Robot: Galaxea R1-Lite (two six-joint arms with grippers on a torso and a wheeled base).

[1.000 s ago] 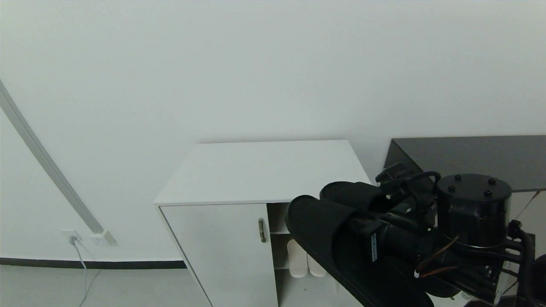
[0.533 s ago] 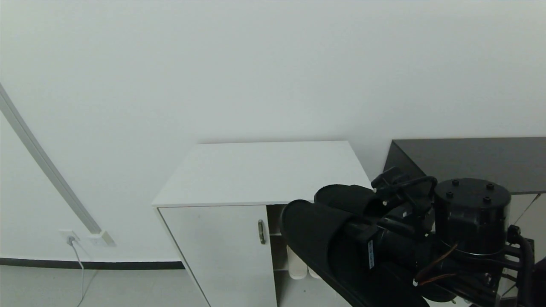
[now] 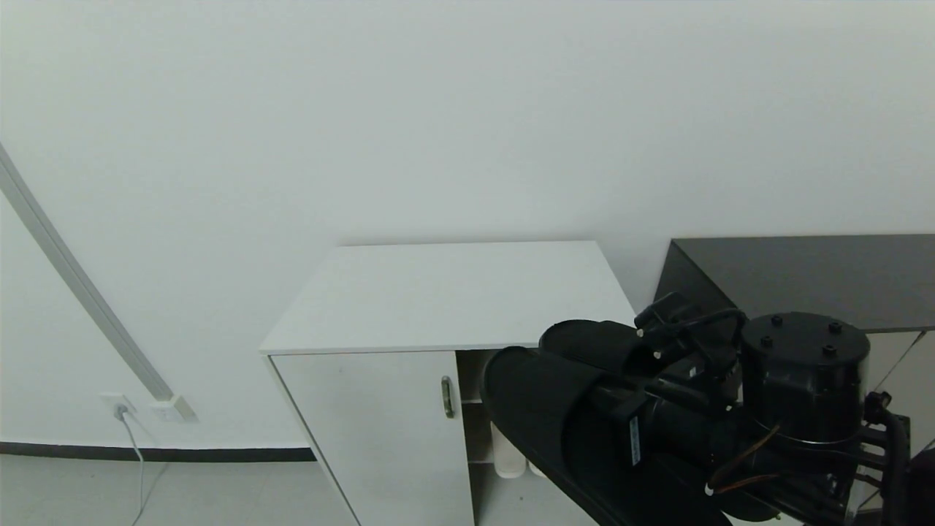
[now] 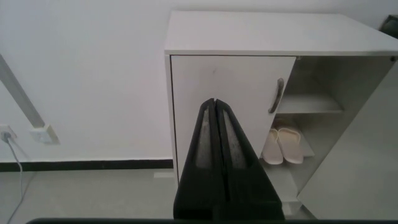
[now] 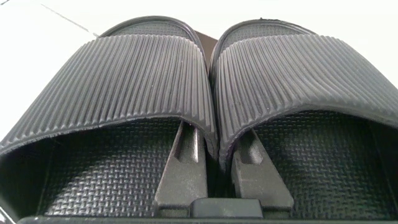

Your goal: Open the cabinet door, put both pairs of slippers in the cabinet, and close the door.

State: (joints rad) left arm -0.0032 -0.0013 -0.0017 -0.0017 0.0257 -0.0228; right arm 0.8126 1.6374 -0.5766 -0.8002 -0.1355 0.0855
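fingers (image 5: pixel 180 171) of the right gripper (image 5: pixel 216 134) sit one inside each of the black slippers (image 5: pixel 124 74), clamped on the two inner side walls so the pair hangs as one bundle. left gripper (image 4: pixel 214 106) fingers (image 4: pixel 202 149) are pressed together with nothing between them, pointing at the cabinet (image 3: pixel 445 292) from in front. room to work: the left cabinet door (image 3: pixel 372 431) is closed, its handle (image 3: pixel 446 397) marking the near edge of the opening; the right half stands open. from the head view the black pair's toes overlap that opening just right of the handle, at the height of the cabinet's top front edge. a dark table (image 3: pixel 803 270) stands just beside the cabinet on the right. against a second ago the whole head picture has shifted slightly; measured on the cabinet, the black pair sits a touch lower and covers more of what lies inside. inside: an upper shelf (image 4: pixel 309 104) lies bare, and under it the white slippers (image 4: pixel 283 144) rest side by side on the lower shelf, toes inward.
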